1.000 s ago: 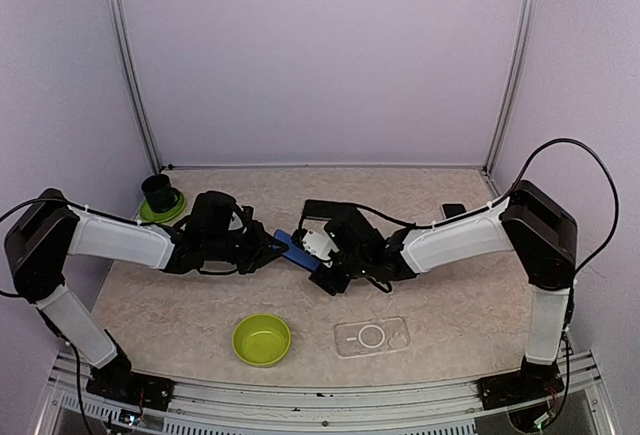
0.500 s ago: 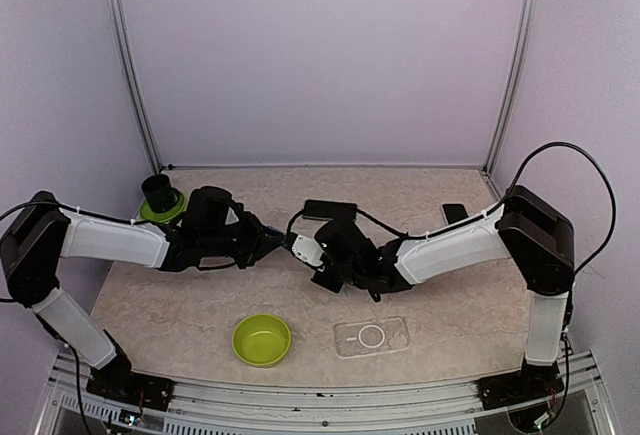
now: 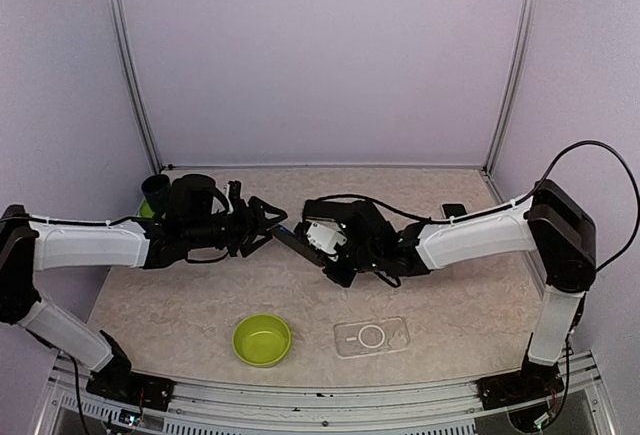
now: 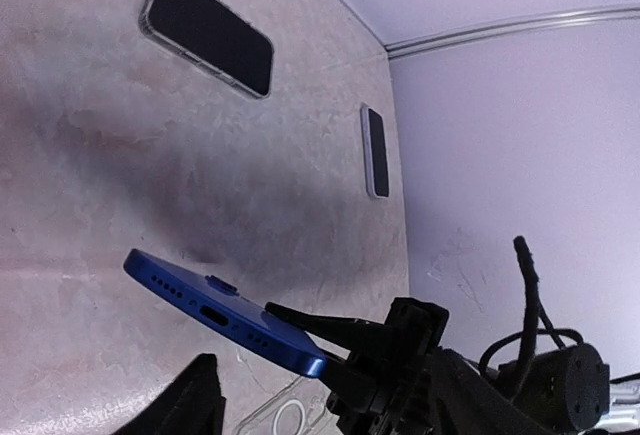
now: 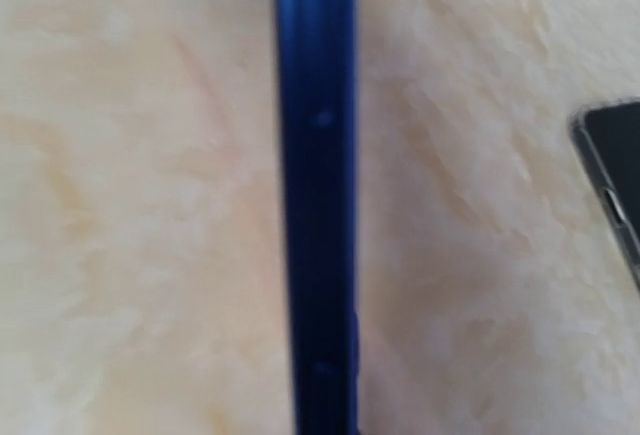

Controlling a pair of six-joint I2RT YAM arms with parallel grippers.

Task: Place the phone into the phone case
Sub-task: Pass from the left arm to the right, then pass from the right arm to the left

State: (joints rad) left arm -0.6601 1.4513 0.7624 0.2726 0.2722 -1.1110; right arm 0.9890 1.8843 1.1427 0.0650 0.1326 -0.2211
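Blue phone (image 3: pixel 293 243) tilted, raised above table (image 3: pixel 450 295); clear phone case (image 3: pixel 371 336) flat near front edge.

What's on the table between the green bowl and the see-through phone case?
Nothing at all. In the top view, only bare table lies between the green bowl and the clear phone case.

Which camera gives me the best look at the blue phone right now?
Left wrist: the blue phone shows sharp, port edge toward the camera, gripped by the right end effector. Top external shows the phone as a small dark sliver between the arms; right wrist, only its blurred edge.
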